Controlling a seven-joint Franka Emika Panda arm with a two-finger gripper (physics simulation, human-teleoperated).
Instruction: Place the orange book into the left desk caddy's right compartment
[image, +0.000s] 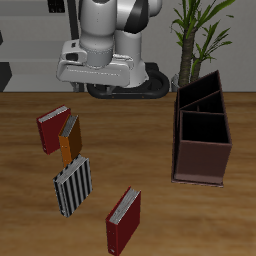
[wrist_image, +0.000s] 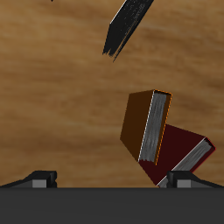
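table scene as we see it from the front. orange book (image: 69, 139) stands on edge on the wooden table (image: 150, 140), with a red book (image: 52, 128) just behind it, nearer the table's back. a black-and-white striped book (image: 73, 186) lies just in front of the orange one, and a second red book (image: 124, 221) lies near the table's front edge. left desk caddy (image: 203, 130) sits well apart from the books, across the table, beside a potted plant (image: 200, 35); its right compartment (image: 203, 128) is the large section nearest the front edge. gripper (wrist_image: 109, 181) hangs above the table's back, behind and to the right of the orange and red books; in the wrist view we see only the two fingertips (wrist_image: 39, 178), set wide apart and holding nothing.
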